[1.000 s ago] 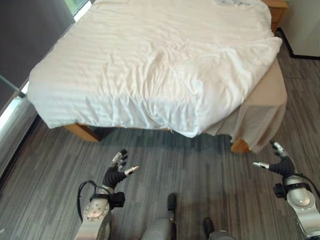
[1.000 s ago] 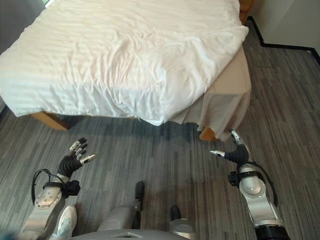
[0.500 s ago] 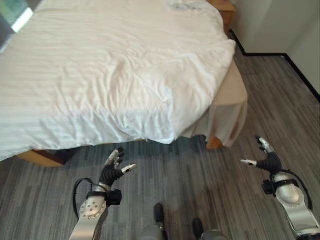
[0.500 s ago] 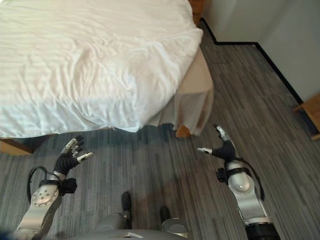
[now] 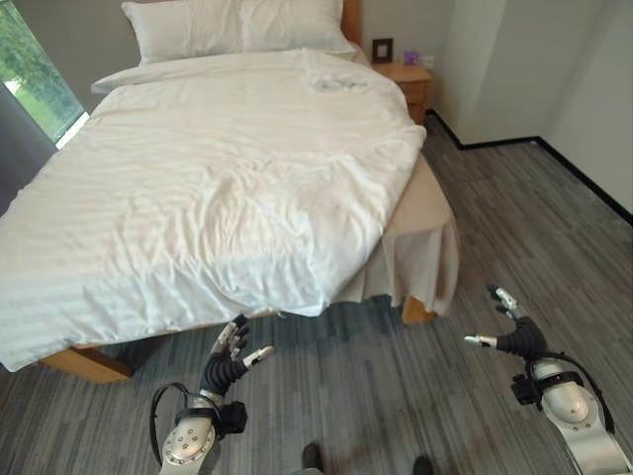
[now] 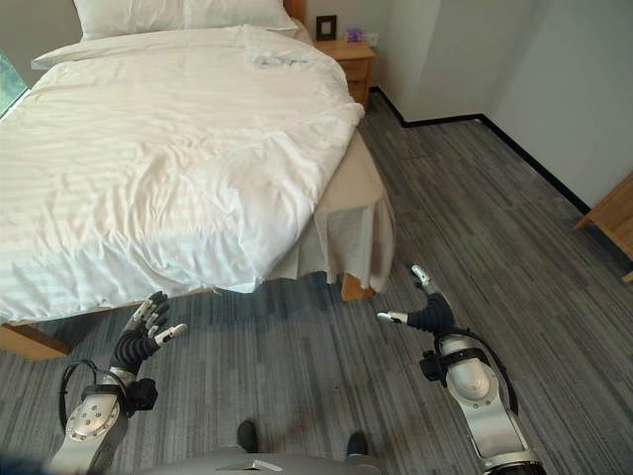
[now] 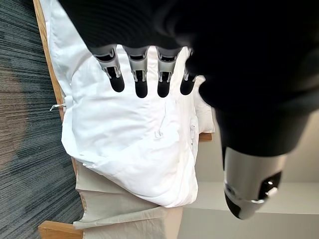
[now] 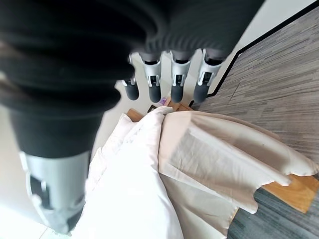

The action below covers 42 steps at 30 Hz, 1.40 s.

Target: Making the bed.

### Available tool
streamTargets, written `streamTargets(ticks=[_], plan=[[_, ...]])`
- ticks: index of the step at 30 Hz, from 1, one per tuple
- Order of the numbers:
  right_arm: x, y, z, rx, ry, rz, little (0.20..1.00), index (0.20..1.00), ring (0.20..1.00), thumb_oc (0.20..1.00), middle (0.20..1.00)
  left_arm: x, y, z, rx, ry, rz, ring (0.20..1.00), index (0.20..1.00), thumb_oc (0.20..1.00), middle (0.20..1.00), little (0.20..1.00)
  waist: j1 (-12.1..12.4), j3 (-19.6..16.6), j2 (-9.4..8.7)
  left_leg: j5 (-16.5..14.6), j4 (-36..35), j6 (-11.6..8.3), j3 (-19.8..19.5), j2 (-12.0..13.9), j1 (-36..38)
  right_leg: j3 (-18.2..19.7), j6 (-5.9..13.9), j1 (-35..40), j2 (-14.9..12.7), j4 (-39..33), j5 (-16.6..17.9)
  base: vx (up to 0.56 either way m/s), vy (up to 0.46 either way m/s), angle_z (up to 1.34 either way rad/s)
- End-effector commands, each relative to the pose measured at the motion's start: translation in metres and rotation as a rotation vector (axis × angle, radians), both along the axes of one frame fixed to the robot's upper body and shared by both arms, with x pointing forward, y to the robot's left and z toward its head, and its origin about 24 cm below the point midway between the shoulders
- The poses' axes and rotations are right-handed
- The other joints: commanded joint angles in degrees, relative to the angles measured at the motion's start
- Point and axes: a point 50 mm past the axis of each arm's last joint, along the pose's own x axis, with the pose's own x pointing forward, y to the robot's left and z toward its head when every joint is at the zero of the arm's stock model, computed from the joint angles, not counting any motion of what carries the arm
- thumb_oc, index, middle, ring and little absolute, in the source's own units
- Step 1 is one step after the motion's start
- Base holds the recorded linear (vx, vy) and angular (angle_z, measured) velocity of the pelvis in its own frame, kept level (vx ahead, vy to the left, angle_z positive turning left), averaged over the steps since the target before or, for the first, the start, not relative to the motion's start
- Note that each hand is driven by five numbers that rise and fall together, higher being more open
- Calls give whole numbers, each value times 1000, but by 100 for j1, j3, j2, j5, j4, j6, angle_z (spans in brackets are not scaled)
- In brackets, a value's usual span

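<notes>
My left hand (image 5: 229,362) hovers at lower left, fingers spread, holding nothing; the white duvet (image 5: 218,188) covers the bed across the upper left and centre, its corner overhanging a beige sheet (image 5: 425,247); at lower right, my right hand (image 5: 510,336) is spread too, empty.

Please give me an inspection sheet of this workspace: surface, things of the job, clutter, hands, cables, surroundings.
Surface: grey striped floor; wooden bed with a beige sheet hanging at its near right corner.
Job's things: white duvet spread askew, its corner hanging over the foot; pillows at the head.
Clutter: small crumpled white cloth on the duvet near the pillows.
Hands: left hand open, above the floor before the bed's foot; right hand open, above the floor near the bed's corner. Both hold nothing.
Cables: a black one looping at each of my wrists.
Surroundings: nightstand beside the bed; window; walls.
</notes>
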Motion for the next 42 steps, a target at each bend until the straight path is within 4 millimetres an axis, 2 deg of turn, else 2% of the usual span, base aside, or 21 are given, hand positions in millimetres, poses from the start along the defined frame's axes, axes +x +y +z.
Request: streamTargets(ticks=[1, 7, 10, 15, 17, 18, 21, 23, 24, 26, 27, 29, 31, 32, 33, 34, 35, 38, 40, 41, 42], plan=[[-49, 18, -145, 252, 541, -440, 1000, 1000, 1000, 1000, 1000, 24, -78, -79, -93, 316, -59, 1000, 1000, 1000, 1000, 1000, 87, 137, 393, -424, 92, -95, -970, -450, -81, -545, 80, -230, -141, 93, -93, 20, 30, 28], [-45, 25, -147, 220, 560, -412, 1000, 1000, 1000, 1000, 1000, 33, -74, -76, -19, 305, -69, 1000, 1000, 1000, 1000, 1000, 149, 148, 335, -504, 92, 0, -931, -492, 90, -426, 136, -94, -185, 93, 22, 36, 43, -1], [-35, 23, -141, 189, 525, -383, 1000, 1000, 1000, 1000, 1000, 44, -69, -64, -13, 244, -61, 1000, 1000, 1000, 1000, 1000, 132, 266, 351, -492, 92, 41, -984, -459, 132, -240, 107, -354, -107, 730, -114, 7, -10, -7], [-11, 21, -125, 122, 441, -330, 1000, 1000, 1000, 1000, 1000, 59, -63, -43, 8, 138, -44, 1000, 1000, 1000, 1000, 1000, 213, 379, 340, -497, 92, -27, -864, -331, 125, -521, 50, -640, 48, 692, -96, 36, -138, -30], [4, 21, -113, 74, 387, -281, 1000, 1000, 1000, 1000, 1000, 63, -57, -35, 10, 95, -27, 1000, 1000, 1000, 1000, 1000, 350, 345, 210, -499, 162, -110, -678, -151, 438, -670, -10, -342, 134, 321, -119, 186, -251, -40], [9, 22, -107, 43, 361, -248, 1000, 1000, 1000, 1000, 1000, 65, -54, -33, 9, 87, -13, 1000, 1000, 1000, 1000, 1000, 420, 405, 167, -646, 754, -106, -611, -96, 278, -717, -49, -218, 120, 239, -136, 106, -229, -26], [26, 30, -83, -20, 233, -170, 1000, 1000, 1000, 1000, 1000, 69, -59, -24, -23, 40, -1, 1000, 1000, 1000, 1000, 1000, 658, 668, 148, -185, 2726, -97, -764, 168, -599, -701, -338, 149, 245, 93, -263, 90, -219, -51], [32, 28, -74, -39, 192, -164, 1000, 1000, 1000, 1000, 1000, 70, -61, -23, -28, 33, 2, 1000, 1000, 1000, 1000, 1000, 698, 710, 128, -94, 3133, -52, -798, 149, -862, -708, -402, 206, 259, 93, -320, 124, -105, -45], [46, 26, -57, -94, 121, -143, 1000, 1000, 1000, 1000, 1000, 70, -65, -21, -37, 17, 4, 1000, 1000, 1000, 1000, 1000, 817, 761, 75, -248, 3268, 32, -879, -180, -1258, -617, -409, 312, 241, 93, -419, 196, -38, -40], [66, 26, -35, -172, 28, -112, 1000, 1000, 1000, 1000, 1000, 68, -66, -19, -35, -1, -1, 1000, 1000, 1000, 1000, 1000, 1021, 726, 23, -527, 2698, 161, -793, -598, -1515, -509, -329, 366, 250, 93, -508, 285, -7, -36], [72, 25, -27, -207, -5, -104, 1000, 1000, 1000, 1000, 1000, 68, -67, -19, -35, 2, -9, 1000, 1000, 1000, 1000, 1000, 1089, 685, 40, -543, 2385, 174, -700, -643, -1486, -481, -294, 418, 279, 93, -554, 332, 30, -55], [83, 23, -16, -255, -50, -100, 1000, 1000, 1000, 1000, 1000, 67, -66, -19, -17, 4, -21, 1000, 1000, 1000, 1000, 1000, 1173, 594, 79, -248, 1723, 112, -380, -672, -1469, -500, -251, 454, 362, 93, -614, 349, 34, -45], [105, 20, 16, -336, -148, -87, 1000, 1000, 1000, 1000, 1000, 70, -66, -17, -7, -2, -36, 1000, 1000, 1000, 1000, 1000, 1217, 426, 157, 186, 705, -48, 347, -606, -1395, -580, -173, 753, 508, 93, -859, 472, 60, 25], [77, 11, -5, -306, -74, -58, 1000, 1000, 1000, 1000, 1000, 67, -53, -17, 2, -7, 20, 1000, 1000, 1000, 1000, 1000, 1120, 449, 170, 341, 632, -9, 552, -517, -1409, -609, -176, 807, 537, 93, -836, 345, 71, 31], [77, -12, 20, -225, -133, -105, 1000, 1000, 1000, 1000, 1000, 64, -44, -17, 21, 1, 24, 1000, 1000, 1000, 1000, 1000, 1070, 338, 141, 268, 346, 93, 515, -548, -1247, -619, -118, 898, 533, 93, -868, 366, 63, 22], [80, -13, 32, -170, -181, -111, 1000, 1000, 1000, 1000, 1000, 56, -41, -19, 14, 13, 19, 1000, 1000, 1000, 1000, 1000, 1093, 302, 120, 333, 271, 164, 370, -632, -1169, -656, -115, 1010, 524, 93, -882, 479, 70, 4], [70, -52, 62, -326, -240, -181, 1000, 1000, 1000, 1000, 1000, 47, -30, -19, 22, 15, 40, 1000, 1000, 1000, 1000, 1000, 1075, 231, 5, 322, 225, 195, 295, -691, -1096, -651, -58, 1071, 468, 239, -872, 452, 43, -20], [58, -68, 38, -339, -126, -205, 1000, 1000, 1000, 1000, 1000, 43, -28, -26, 48, 57, 24, 1000, 1000, 1000, 1000, 1000, 1053, 142, -257, 119, 93, 373, 279, -840, -717, -653, 263, 969, 287, 1257, -564, 419, 91, -27], [51, -70, 29, -363, -90, -211, 1000, 1000, 1000, 1000, 1000, 46, -25, -22, 71, 46, 33, 1000, 1000, 1000, 1000, 1000, 884, 187, -230, -97, 92, 501, 147, -923, -437, -654, 581, 494, 10, 2444, 90, 275, 139, 6], [51, -70, 29, -363, -90, -211, 1000, 1000, 1000, 1000, 1000, 46, -25, -22, 71, 46, 33, 1000, 1000, 1000, 1000, 1000, 882, 184, -235, -99, 92, 506, 148, -931, -442, -651, 586, 481, 1, 2463, 81, 274, 156, 36], [49, -60, 23, -369, -92, -194, 1000, 1000, 1000, 1000, 1000, 51, -20, -15, 95, 20, 63, 1000, 1000, 1000, 1000, 1000, 656, 286, -8, -244, 92, 578, -156, -848, -205, -368, 554, -248, 58, 3679, 397, 278, 123, 40]])
